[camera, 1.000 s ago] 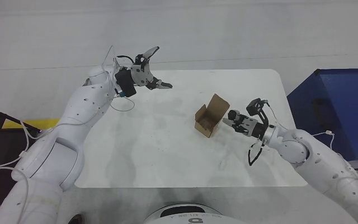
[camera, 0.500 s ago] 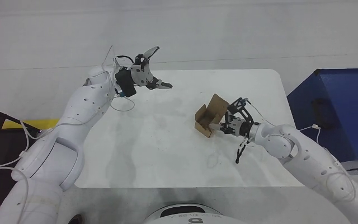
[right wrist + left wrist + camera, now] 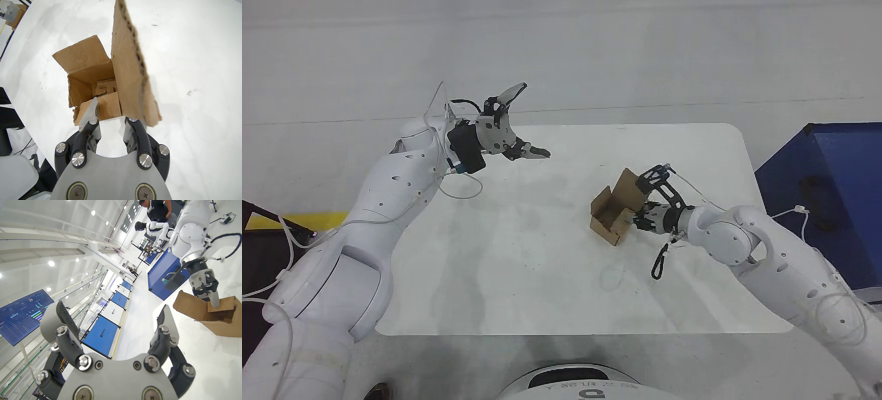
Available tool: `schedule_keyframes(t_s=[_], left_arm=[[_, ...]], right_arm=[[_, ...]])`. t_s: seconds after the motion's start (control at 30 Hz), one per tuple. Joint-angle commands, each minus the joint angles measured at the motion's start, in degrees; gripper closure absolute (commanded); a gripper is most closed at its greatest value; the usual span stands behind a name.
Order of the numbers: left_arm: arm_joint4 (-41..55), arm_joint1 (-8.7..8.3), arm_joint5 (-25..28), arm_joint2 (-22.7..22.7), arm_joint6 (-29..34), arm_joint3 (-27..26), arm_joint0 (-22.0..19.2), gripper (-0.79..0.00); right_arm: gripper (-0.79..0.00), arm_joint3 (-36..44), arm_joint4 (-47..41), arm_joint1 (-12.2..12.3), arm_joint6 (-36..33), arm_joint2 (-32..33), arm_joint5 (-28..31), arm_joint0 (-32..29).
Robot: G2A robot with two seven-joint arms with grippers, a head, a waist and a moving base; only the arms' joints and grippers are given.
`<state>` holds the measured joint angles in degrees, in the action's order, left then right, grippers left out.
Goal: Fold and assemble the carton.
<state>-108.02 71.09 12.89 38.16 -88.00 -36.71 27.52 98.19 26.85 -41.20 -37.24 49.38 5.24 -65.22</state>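
The left hand [image 3: 525, 122] hangs above the far left corner of the white tabletop [image 3: 522, 270], its fingers spread wide with nothing between them. Right of centre, the brown carton [image 3: 619, 207] stands on the tabletop with its mouth open, one long flap upright and another splayed outward. The right hand [image 3: 644, 216] meets the carton from the right with its fingers partly parted: one fingertip [image 3: 94, 103] lies on a short flap tilted into the mouth, and the other sits behind the upright long flap.
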Motion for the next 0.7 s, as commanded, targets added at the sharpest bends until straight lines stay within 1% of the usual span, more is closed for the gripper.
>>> schedule_keyframes(t_s=[0.0, 0.03, 0.13, 0.27, 0.33, 0.4, 0.43, 0.5, 0.6, 0.63, 0.67], left_arm=[[0.0, 0.00, 0.0, 0.0, 0.0, 0.0, 0.0, -0.785], [0.0, 0.00, 0.0, 0.0, 0.0, 0.0, 0.0, -0.785], [0.0, 0.00, 0.0, 0.0, 0.0, 0.0, 0.0, -0.785], [0.0, 0.00, 0.0, 0.0, 0.0, 0.0, 0.0, -0.785], [0.0, 0.00, 0.0, 0.0, 0.0, 0.0, 0.0, -0.785], [0.0, 0.00, 0.0, 0.0, 0.0, 0.0, 0.0, -0.785], [0.0, 0.00, 0.0, 0.0, 0.0, 0.0, 0.0, -0.785], [0.0, 0.00, 0.0, 0.0, 0.0, 0.0, 0.0, -0.785], [0.0, 0.00, 0.0, 0.0, 0.0, 0.0, 0.0, -0.785], [0.0, 0.00, 0.0, 0.0, 0.0, 0.0, 0.0, -0.785], [0.0, 0.00, 0.0, 0.0, 0.0, 0.0, 0.0, -0.785]], right_arm=[[-0.049, 0.0, 0.8, -0.1, -1.4, 0.1, -0.7, 0.3], [0.000, 0.0, 1.4, -0.2, -2.0, 0.2, -1.0, 0.5], [0.000, 0.3, 4.1, -0.4, -4.7, 0.0, -0.2, 1.3], [0.000, 0.7, 7.6, -0.7, -7.6, -0.4, 5.0, 3.6], [0.000, 0.8, 7.3, -1.0, -7.5, -0.4, 10.5, 5.1], [0.000, 0.4, 9.9, -1.2, -9.4, -0.9, 15.1, 7.0], [0.000, 0.2, 9.6, -1.4, -9.2, -1.2, 18.0, 7.7], [0.000, -1.0, 12.7, -1.7, -11.1, -2.1, 23.4, 10.0], [0.000, -2.8, 14.4, -2.8, -11.2, -4.1, 29.5, 13.3], [-0.135, -3.4, 14.7, -3.2, -10.9, -4.8, 31.6, 14.3], [-0.357, -4.4, 14.5, -3.5, -10.6, -5.3, 33.2, 15.2]])
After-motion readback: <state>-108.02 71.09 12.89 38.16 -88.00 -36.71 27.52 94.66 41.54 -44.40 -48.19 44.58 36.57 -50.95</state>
